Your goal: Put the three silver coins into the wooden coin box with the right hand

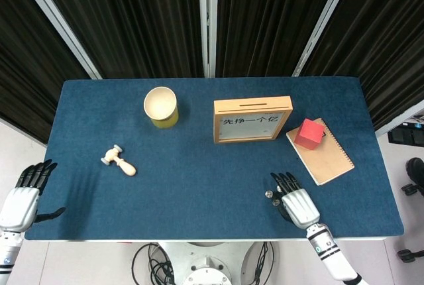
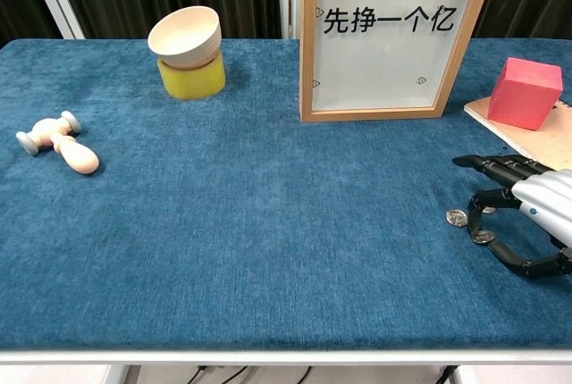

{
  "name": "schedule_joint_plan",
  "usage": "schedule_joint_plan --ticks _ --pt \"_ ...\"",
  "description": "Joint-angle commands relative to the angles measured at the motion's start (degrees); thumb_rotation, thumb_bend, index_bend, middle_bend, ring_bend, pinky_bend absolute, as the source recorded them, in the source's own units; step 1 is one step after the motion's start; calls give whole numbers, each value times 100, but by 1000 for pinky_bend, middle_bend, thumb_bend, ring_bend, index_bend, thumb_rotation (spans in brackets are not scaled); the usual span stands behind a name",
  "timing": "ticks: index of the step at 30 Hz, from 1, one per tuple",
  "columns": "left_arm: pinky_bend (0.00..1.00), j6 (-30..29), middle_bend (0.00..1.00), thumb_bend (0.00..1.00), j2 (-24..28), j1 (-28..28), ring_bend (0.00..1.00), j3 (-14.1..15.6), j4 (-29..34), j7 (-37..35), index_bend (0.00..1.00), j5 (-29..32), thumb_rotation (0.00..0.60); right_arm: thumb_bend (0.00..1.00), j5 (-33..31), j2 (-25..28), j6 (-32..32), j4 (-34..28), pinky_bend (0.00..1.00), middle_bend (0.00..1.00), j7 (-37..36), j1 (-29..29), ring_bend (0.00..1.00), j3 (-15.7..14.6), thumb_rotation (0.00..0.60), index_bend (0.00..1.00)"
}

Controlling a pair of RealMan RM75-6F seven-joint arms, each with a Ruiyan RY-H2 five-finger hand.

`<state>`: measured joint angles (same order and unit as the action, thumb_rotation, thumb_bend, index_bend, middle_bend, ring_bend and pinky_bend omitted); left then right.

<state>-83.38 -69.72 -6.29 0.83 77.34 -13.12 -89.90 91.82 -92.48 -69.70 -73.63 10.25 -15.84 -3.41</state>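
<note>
Two hands show: the left hand (image 1: 21, 200) waits off the table's left edge, fingers apart and empty, since the job is the other's. Farther right, the glass-fronted wooden coin box (image 2: 385, 37) stands upright. The right hand (image 2: 527, 210) rests half-curled among small silver coins (image 2: 457, 218), gripping none; only two show clearly.
</note>
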Motion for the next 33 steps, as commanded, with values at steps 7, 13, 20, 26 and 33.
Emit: schedule_joint_plan --ticks 7,13,20,26,33 --pt "0 21 0 0 -13 -38 0 -12 -65 -148 17 -4 600 327 50 -69 -88 65 0 0 -99 -39 0 35 600 538" --pt "0 22 0 0 -26 -45 0 -13 -103 -180 17 1 600 327 75 -87 -142 104 0 0 -147 -58 0 48 600 537" --pt "0 19 0 0 -28 -59 0 -13 -96 -177 17 -6 600 327 76 -86 -164 125 0 0 -177 -69 0 43 600 526" --pt "0 5 0 0 -23 -63 0 -15 -80 -201 17 -10 600 327 101 -53 -216 89 0 0 -219 -72 0 39 600 473" --pt "0 -32 0 0 -6 -60 0 -9 -58 -259 17 -33 600 327 179 -31 -283 83 0 3 -300 -81 0 3 600 433"
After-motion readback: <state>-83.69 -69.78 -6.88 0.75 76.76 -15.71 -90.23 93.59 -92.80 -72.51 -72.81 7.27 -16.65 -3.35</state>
